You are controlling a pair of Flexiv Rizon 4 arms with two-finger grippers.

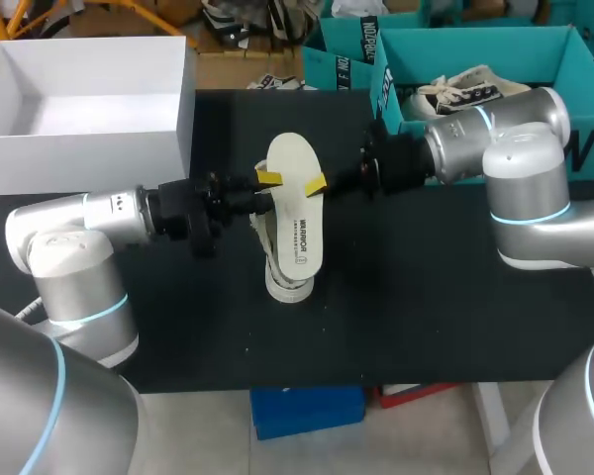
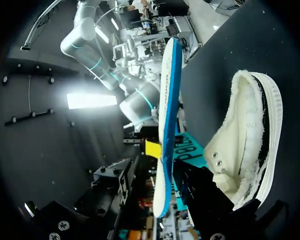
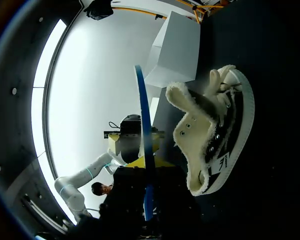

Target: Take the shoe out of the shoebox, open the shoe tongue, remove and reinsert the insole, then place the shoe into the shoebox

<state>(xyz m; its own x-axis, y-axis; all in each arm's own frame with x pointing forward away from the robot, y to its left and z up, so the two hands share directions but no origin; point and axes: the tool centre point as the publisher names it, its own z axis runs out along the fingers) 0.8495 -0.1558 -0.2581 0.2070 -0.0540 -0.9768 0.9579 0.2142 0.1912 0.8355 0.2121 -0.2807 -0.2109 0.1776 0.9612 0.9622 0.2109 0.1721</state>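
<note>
Fingertips of the left gripper (image 1: 268, 179) and the right gripper (image 1: 315, 185) pinch opposite edges of the insole (image 1: 299, 213). Both are clamped on it, holding it flat at mid-frame just above the shoe (image 1: 283, 285), which rests on the black table (image 1: 426, 297). Reinsertion looks to be the step in hand: one gripper should probably let go and steady the shoe's collar while the other tips the insole toe-first into the opening. Both arms reach in level from the frame's sides, wrists facing each other; the shoebox (image 1: 79, 158) stands open at upper left.
</note>
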